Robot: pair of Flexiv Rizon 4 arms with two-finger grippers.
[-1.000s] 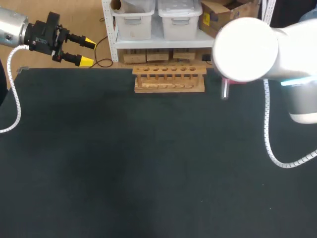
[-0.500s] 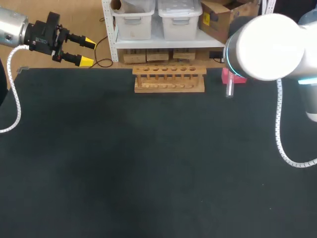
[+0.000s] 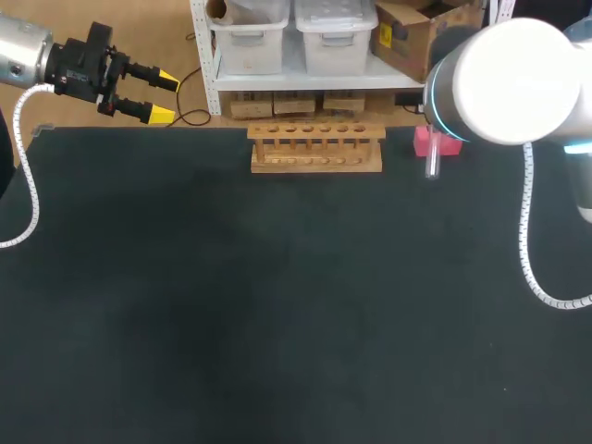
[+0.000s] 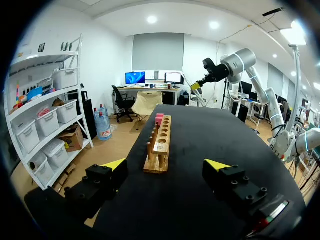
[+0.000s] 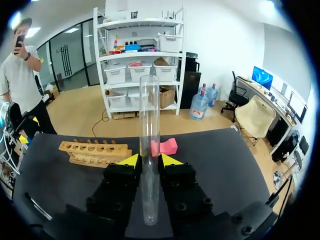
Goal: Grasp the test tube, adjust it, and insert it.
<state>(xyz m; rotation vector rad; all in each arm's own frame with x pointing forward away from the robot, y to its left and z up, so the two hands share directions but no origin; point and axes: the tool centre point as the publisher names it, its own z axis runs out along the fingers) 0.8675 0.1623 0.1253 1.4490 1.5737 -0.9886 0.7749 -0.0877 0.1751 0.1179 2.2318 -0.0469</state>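
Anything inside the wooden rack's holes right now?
No tube stands in the wooden rack; its holes look empty in the head and left wrist views. The only test tube is held in the right gripper, away from the rack. The holes' bottoms are hidden.

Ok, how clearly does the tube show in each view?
Right wrist view: tube crisp between the right gripper's fingers, fisheye curving the table's edge. Head view: the right arm's white joint hides that gripper; the tube is a faint pale streak below it. Left wrist view: too far off to see.
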